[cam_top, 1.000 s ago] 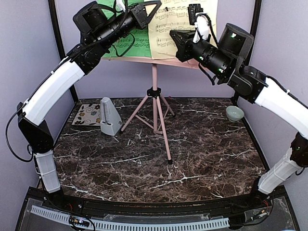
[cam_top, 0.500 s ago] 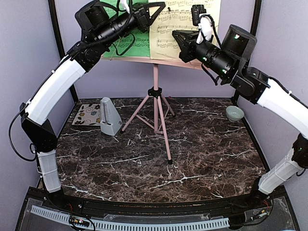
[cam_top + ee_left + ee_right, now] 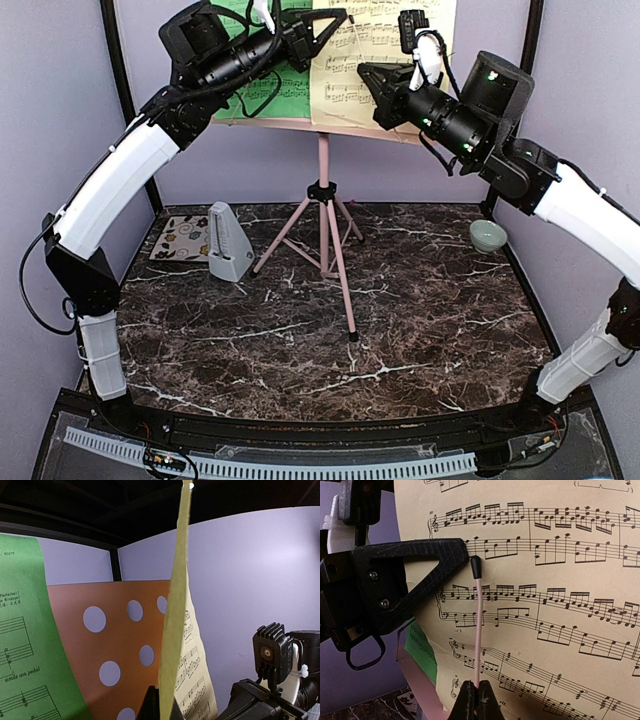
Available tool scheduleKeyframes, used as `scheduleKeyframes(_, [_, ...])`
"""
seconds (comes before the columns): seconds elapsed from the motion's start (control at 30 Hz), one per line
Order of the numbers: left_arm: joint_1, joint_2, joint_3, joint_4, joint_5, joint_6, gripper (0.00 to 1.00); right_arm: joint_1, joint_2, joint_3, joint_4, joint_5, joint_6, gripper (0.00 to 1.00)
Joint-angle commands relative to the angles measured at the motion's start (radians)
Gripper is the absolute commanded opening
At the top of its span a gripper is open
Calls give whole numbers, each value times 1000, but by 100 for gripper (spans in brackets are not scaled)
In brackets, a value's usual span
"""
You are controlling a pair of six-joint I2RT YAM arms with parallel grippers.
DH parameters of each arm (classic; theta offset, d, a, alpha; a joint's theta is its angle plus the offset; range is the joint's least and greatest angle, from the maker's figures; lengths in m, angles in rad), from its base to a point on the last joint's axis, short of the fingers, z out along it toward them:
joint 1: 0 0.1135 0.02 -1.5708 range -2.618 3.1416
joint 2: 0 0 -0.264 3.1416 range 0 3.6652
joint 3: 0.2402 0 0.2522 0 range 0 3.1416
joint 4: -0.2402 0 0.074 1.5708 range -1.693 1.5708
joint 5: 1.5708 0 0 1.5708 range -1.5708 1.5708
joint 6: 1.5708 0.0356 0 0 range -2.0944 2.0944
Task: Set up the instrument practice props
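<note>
The pink music stand (image 3: pixel 324 215) stands on its tripod legs at mid-table, its hole-dotted desk (image 3: pixel 125 645) high at the back. A green page (image 3: pixel 265 85) rests on the desk's left half; it also shows in the left wrist view (image 3: pixel 25 630). My left gripper (image 3: pixel 338 20) is shut on the left edge of the pale-yellow page (image 3: pixel 176 605), which peels away from the desk. My right gripper (image 3: pixel 477 700) is shut on the stand's thin pink page-holder wire (image 3: pixel 478 630), which lies across the yellow page (image 3: pixel 560 605). The grey-white metronome (image 3: pixel 228 243) stands left of the legs.
A flower-patterned card (image 3: pixel 182 238) lies flat behind the metronome at the table's left. A small pale-green bowl (image 3: pixel 487 236) sits at the right edge. Both arms reach high over the table toward the desk, close to each other.
My left gripper has moved a little right with the yellow page's edge. My right gripper held almost still.
</note>
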Motion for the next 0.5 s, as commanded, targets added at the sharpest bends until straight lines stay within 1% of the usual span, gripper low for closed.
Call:
scheduleKeyframes(0.0, [1,-6,29,13,9,17,0,-6,-24,0,51,1,19,5])
scheduleKeyframes(0.13, [1,-3,28,13,-1,19,3,-8,-24,-2,51,9,19,14])
scheduleKeyframes(0.2, [1,-3,28,13,-12,19,6,-8,-24,-3,51,8,19,19])
scheduleKeyframes(0.27, [1,-3,27,14,-18,20,9,-10,-24,-4,50,6,19,20])
scheduleKeyframes(0.47, [1,-14,28,18,-52,19,28,-11,-27,-2,50,2,16,22])
